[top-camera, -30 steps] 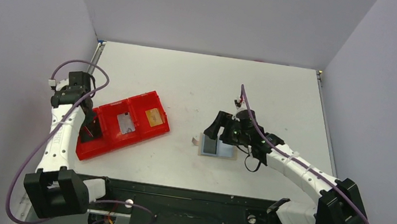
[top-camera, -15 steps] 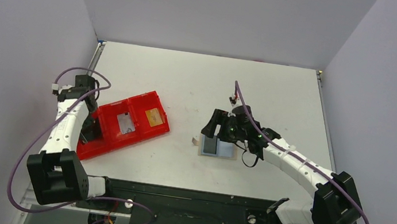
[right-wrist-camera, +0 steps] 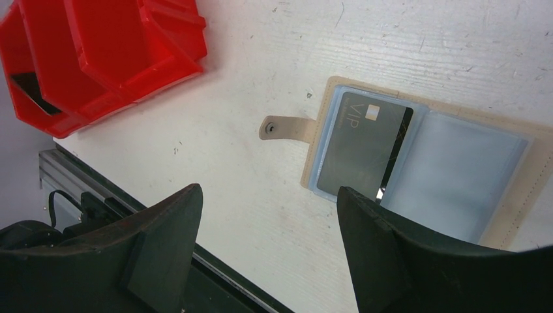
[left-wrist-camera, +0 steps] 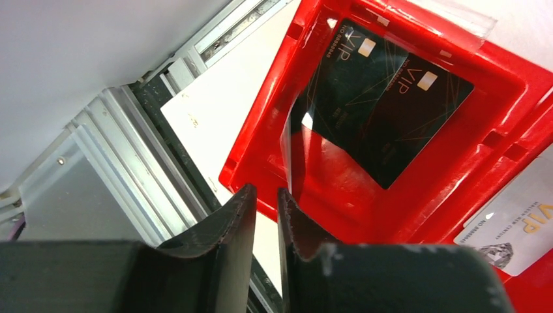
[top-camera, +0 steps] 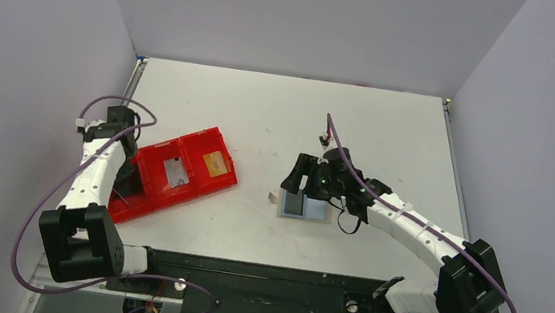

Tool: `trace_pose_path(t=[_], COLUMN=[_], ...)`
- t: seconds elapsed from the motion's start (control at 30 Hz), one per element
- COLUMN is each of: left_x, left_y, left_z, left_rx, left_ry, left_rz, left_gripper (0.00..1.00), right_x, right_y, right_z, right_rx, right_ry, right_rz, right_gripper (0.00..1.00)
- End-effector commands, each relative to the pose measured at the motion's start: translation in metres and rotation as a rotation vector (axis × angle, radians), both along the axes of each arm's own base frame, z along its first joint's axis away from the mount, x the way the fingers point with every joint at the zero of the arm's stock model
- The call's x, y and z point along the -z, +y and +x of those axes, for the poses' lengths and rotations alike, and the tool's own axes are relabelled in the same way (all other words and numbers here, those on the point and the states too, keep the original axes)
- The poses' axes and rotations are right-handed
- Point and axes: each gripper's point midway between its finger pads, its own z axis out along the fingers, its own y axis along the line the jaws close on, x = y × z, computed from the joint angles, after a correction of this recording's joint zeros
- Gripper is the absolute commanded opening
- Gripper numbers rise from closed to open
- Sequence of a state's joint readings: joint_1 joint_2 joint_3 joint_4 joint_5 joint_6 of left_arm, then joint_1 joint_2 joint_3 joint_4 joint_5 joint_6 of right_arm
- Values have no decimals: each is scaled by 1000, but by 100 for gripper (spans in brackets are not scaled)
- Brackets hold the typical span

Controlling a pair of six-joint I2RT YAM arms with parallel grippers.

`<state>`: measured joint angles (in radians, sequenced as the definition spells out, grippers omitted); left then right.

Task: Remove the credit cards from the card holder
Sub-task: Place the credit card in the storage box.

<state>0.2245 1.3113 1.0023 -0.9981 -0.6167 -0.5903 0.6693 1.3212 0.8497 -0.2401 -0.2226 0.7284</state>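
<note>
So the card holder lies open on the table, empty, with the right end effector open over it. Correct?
Not empty. The right wrist view shows one dark card still in a sleeve of the card holder. The rest holds: it lies open on the table, with the right end effector open over it.

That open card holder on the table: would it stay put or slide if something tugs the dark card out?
It probably slides: the card holder looks thin and light, lying flat on the smooth table. It is likely floppy, judging by its stitched edge and strap. The dark card is tucked into it, so pulling may drag it along.
</note>
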Motion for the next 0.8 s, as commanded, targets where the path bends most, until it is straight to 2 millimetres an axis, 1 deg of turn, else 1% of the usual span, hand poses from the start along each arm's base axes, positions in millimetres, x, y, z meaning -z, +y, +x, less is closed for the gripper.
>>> trace_pose_path(t=[0.0,0.07,0.17,0.37,0.47,0.6,0.7,0.73,0.77], left_x=[-3,-5,-10,-24,-33,-44,-50,-53,-55], left_y=[2,2,0,-7,-17,-42,-76,-97,-107], left_z=[13,15,20,29,38,52,66,73,77], left_rx=[1,0,15,54,101,200,323,393,422], left_ry=[-64,-78,-107,-162,-210,-262,-312,-345,-365], left_rz=[0,3,-6,-5,-32,-77,-141,-187,-209], left_gripper=[24,32,37,43,45,48,50,50,50], right_x=[-20,-21,-22,-21,-19,-16,-12,-11,-8], right_y=[9,9,9,9,8,9,10,11,11], right_z=[12,12,13,14,13,14,14,15,14], right_rx=[-2,0,2,9,11,20,33,37,45], right_ry=[-58,-58,-60,-61,-62,-63,-65,-67,-64], right_rz=[26,27,28,21,12,-9,-41,-46,-61], right_gripper=[71,71,71,72,73,73,73,73,73])
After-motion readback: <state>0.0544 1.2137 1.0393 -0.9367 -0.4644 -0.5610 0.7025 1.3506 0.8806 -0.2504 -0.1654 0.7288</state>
